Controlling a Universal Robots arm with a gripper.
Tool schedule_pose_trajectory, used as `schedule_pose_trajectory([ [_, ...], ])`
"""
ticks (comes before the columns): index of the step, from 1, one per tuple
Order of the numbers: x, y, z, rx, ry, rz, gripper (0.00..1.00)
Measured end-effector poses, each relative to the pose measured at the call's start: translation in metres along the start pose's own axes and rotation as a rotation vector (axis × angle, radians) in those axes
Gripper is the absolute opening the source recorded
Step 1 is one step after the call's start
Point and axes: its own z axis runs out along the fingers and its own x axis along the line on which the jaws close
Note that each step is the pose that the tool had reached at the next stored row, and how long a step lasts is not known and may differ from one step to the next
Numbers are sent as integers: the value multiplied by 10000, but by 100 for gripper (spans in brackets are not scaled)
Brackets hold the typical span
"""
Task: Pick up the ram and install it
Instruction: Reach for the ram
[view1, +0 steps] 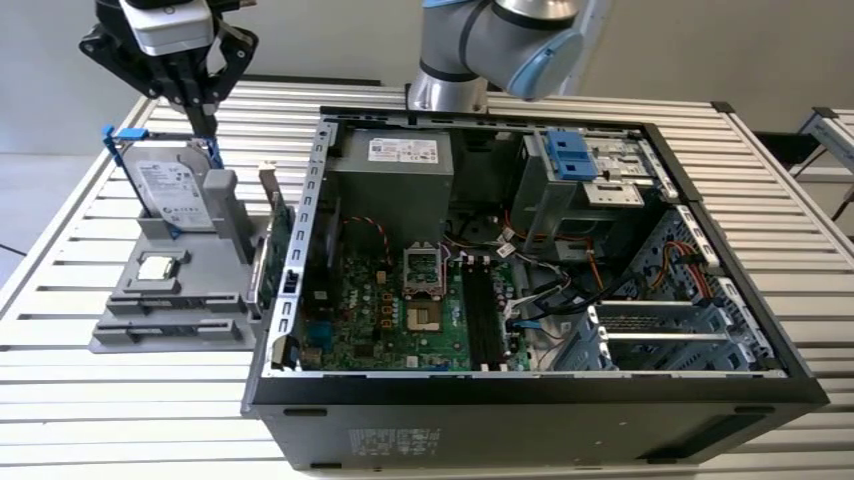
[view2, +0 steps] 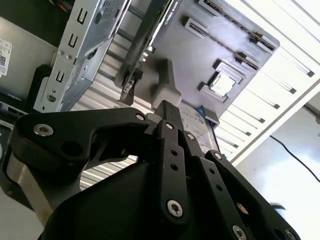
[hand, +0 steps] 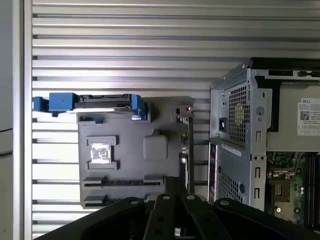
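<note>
The ram (view1: 278, 250) is a slim dark stick standing on its long edge at the near end of the grey holder (view1: 134, 335). In the first wrist view the ram (hand: 189, 145) shows edge-on as a thin line. My gripper (view1: 207, 125) hangs above the holder's far end, over the hard drive (view1: 174, 190), with its black fingers (view2: 167, 112) shut together on nothing. It is well above the ram and behind it in the exterior view. The motherboard's black slots (view1: 477, 310) lie inside the open case.
The open computer case (view1: 534, 385) lies on the slatted metal table (view1: 80, 400), to the exterior view's right of the holder. The holder also carries a silver hard drive in a blue frame and a small square processor chip (view1: 158, 267). The arm's base (view1: 447, 90) stands behind the case.
</note>
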Motion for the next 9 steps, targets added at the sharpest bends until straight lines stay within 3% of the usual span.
schedule_pose_trajectory([
  [9,156,0,4,-4,17,-339,0],
])
